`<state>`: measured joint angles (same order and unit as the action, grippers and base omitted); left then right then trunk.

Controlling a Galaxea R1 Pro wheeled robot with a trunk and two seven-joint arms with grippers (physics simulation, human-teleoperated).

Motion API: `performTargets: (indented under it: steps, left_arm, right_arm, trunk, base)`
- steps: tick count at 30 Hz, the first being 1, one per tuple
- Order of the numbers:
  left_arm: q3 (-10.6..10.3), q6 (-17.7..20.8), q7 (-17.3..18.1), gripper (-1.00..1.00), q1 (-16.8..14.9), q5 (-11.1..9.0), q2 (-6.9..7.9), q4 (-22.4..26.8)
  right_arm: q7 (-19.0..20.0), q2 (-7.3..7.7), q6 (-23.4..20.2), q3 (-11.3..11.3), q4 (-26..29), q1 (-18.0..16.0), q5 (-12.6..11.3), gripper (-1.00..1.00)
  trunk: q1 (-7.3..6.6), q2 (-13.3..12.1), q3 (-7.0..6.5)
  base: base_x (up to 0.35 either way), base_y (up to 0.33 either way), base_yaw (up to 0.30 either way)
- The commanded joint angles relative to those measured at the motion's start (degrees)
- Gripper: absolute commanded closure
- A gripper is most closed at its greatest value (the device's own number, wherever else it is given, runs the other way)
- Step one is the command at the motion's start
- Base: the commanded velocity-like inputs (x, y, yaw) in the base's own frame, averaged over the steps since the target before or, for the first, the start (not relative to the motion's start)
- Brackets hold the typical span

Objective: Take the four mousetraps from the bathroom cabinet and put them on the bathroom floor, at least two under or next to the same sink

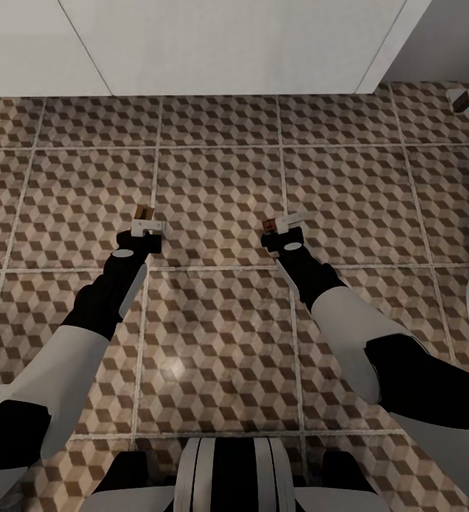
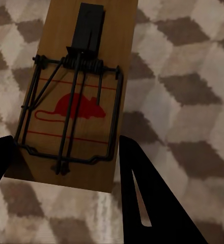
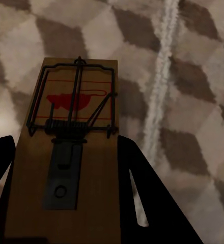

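Bathroom floor [image 1: 213, 334] tiles, printed with brown, beige and white cubes and split by pale grout lines, spread under the robot up to a white cabinet front.

Each arm carries one mousetrap above these tiles. The left gripper [image 1: 148, 229] has its dark fingers closed on the sides of a flat wooden board, the left mousetrap [image 2: 76, 96], which bears a red mouse print, thin red lines, a coiled spring and a dark wire bar. The right gripper [image 1: 283, 235] pinches the right mousetrap [image 3: 71, 147] the same way, with its dark metal tongue nearest the fingers. In the head view both traps are small brown tabs at the fingertips, well apart from each other.

Judging by this, the carrying step is in hand: two traps are out of storage and not yet set down. Next, the robot likely needs to find the sink, lower the boards flat onto the tiles beside it, then release.
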<state>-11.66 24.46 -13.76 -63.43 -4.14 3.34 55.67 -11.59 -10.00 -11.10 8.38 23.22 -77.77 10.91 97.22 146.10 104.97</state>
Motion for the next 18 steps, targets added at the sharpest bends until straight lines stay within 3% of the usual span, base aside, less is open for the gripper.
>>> performTargets:
  steps: [1,10,18]
  left_arm:
    - [-0.3,0.3,-0.6,1.00,0.0,-0.2,0.09,0.0]
    - [-0.3,0.3,-0.6,1.00,0.1,-0.3,0.09,-0.9]
    - [-0.3,0.0,-0.4,1.00,0.1,-0.3,0.09,-4.3]
  right_arm:
    - [-0.3,0.00,-0.5,0.2,0.1,0.0,0.4,1.00]
    - [-0.3,0.00,-0.5,0.2,0.1,0.0,0.4,1.00]
    - [-0.3,0.00,-0.5,0.2,0.1,0.0,0.5,1.00]
  trunk:
    - [-0.01,0.0,0.03]
    - [-0.01,0.0,0.03]
    - [-0.01,0.0,0.03]
  base:
    - [0.000,0.000,0.000]
    - [0.043,0.000,0.000]
    - [0.258,0.000,0.000]
